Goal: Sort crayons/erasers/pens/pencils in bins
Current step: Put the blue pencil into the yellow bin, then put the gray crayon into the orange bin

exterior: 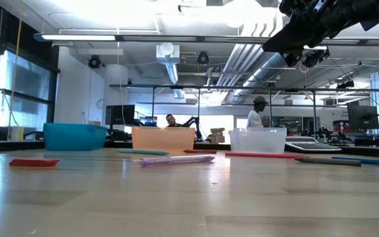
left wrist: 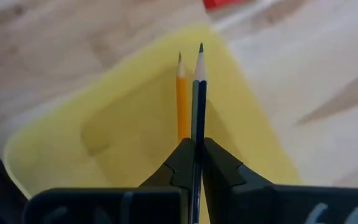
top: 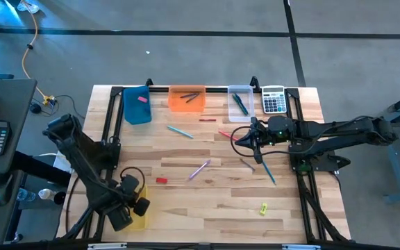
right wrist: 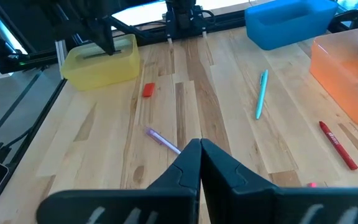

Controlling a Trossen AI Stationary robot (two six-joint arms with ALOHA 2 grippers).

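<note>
At table height the wooden table (exterior: 189,197) runs back to a row of bins: a blue bin (exterior: 75,137) on the left, an orange bin (exterior: 163,139) in the middle, a clear bin (exterior: 258,140) further right. A flat red eraser (exterior: 34,162) lies left, a teal pen (exterior: 143,152) and a pale purple stick (exterior: 178,159) before the orange bin. A dark arm (exterior: 328,23) hangs at upper right, and two people stand far behind
</note>
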